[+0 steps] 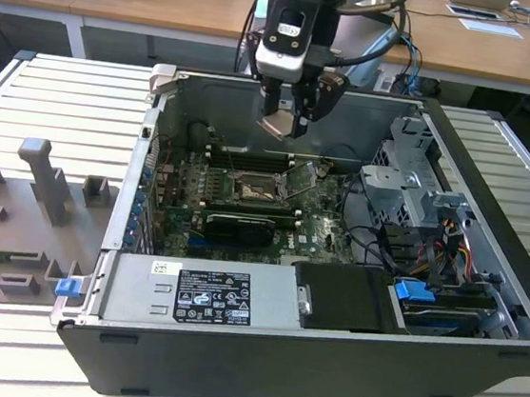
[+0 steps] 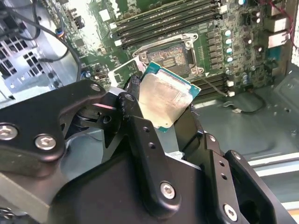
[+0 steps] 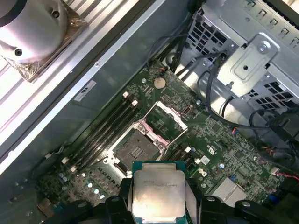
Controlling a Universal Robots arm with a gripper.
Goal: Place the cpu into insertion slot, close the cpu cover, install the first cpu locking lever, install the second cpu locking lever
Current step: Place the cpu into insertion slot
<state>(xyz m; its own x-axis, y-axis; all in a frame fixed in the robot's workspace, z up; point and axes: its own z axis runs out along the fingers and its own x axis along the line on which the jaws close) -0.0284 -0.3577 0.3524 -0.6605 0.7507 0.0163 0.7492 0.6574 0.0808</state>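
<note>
The gripper (image 2: pixel 162 98) clamps the cpu (image 3: pixel 158 191) by 2 opposite edges above the slot (image 3: pixel 135 150). Likely light, stiff, fragile: edge hold suits.

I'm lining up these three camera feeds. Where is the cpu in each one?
Exterior view: the cpu is clamped in the gripper, high above the motherboard.
Second wrist view: the cpu, tilted, appears just short of the insertion slot.
First wrist view: the cpu again appears just short of the insertion slot.
Shared landmark: the empty insertion slot beside the memory slots.
</note>
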